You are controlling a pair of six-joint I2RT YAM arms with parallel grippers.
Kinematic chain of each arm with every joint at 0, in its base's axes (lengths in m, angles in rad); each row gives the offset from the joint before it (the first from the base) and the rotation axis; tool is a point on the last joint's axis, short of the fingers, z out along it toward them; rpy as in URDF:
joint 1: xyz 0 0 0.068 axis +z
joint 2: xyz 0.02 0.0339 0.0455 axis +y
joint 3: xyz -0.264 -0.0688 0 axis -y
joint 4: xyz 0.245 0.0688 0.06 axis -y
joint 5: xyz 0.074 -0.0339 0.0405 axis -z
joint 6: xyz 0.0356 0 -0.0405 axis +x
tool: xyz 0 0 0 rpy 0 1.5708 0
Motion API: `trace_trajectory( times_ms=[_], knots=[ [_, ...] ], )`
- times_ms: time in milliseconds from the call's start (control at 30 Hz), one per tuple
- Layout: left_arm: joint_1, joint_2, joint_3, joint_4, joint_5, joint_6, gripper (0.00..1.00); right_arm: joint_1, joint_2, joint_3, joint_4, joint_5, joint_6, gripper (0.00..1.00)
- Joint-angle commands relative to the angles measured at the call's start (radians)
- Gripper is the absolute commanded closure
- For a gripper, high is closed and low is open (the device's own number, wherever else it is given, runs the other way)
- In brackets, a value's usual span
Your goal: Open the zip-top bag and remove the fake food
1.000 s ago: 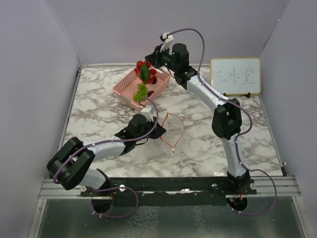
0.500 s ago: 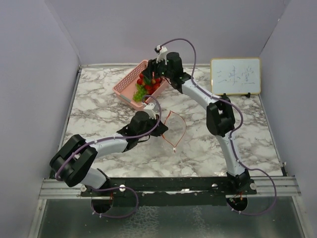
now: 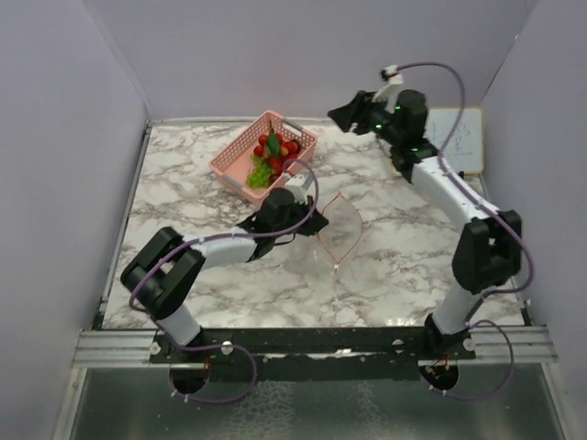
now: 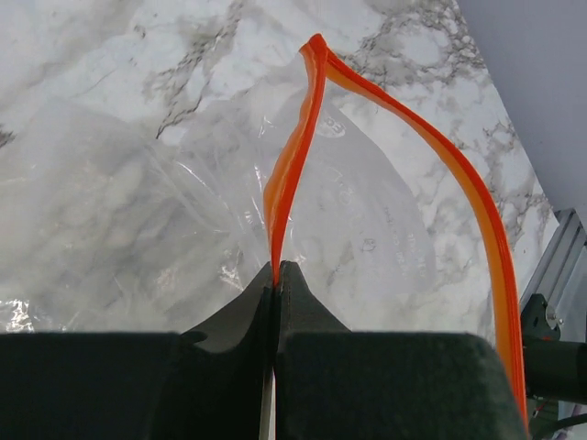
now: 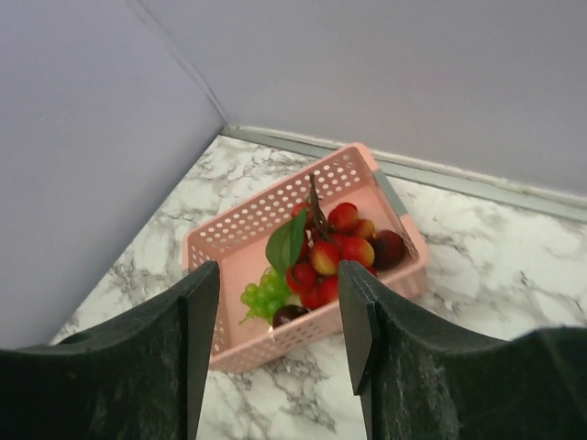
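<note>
Status: fake food [image 5: 330, 247] in basket [image 5: 229, 243]; my left gripper [image 4: 276, 271] pinches zip-top bag [image 4: 367, 220] strip, right gripper [image 5: 280, 316] spread, empty. Check bag before releasing.

- Whiteboard [image 3: 463, 139], far right: left part hidden behind right arm [image 3: 438, 176]; writing too small to read.
- Bag [image 3: 335, 225]: clear film barely traceable from above.
- Zip strip [image 4: 463, 179]: near end lost at wrist view's bottom edge.
- Basket [image 5: 240, 240]: near left corner hidden behind finger [image 5: 188, 353].

Open tabletop [image 3: 404, 257] right of zip-top bag [image 3: 335, 229]
</note>
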Motion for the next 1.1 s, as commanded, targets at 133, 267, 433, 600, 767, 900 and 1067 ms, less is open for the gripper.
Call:
trace_trajectory(
  times_ms=[133, 267, 433, 600, 767, 900, 1067],
  knots=[
    [-0.028, 0.248, 0.259, 0.117, 0.080, 0.004, 1.00, -0.131, -0.463, -0.484, 0.137, -0.001, 0.098, 0.51],
    [-0.031, 0.423, 0.420, 0.157, 0.150, -0.045, 1.00, -0.132, -0.586, -0.604, 0.088, 0.065, 0.051, 0.51],
    [-0.037, 0.556, 0.604, 0.115, 0.172, -0.042, 0.90, -0.133, -0.665, -0.676, 0.033, 0.132, 0.033, 0.53],
    [-0.041, 0.555, 0.662, 0.035, 0.144, 0.023, 0.54, -0.134, -0.709, -0.700, 0.015, 0.165, 0.030, 0.54],
    [-0.041, 0.497, 0.660, -0.050, 0.120, 0.113, 0.02, -0.133, -0.737, -0.719, 0.013, 0.193, 0.028, 0.54],
    [-0.040, 0.386, 0.617, -0.117, 0.050, 0.211, 0.01, -0.133, -0.740, -0.745, 0.027, 0.186, 0.043, 0.55],
    [-0.011, 0.288, 0.599, -0.285, -0.096, 0.352, 0.01, -0.133, -0.731, -0.762, 0.049, 0.165, 0.057, 0.55]
  ],
)
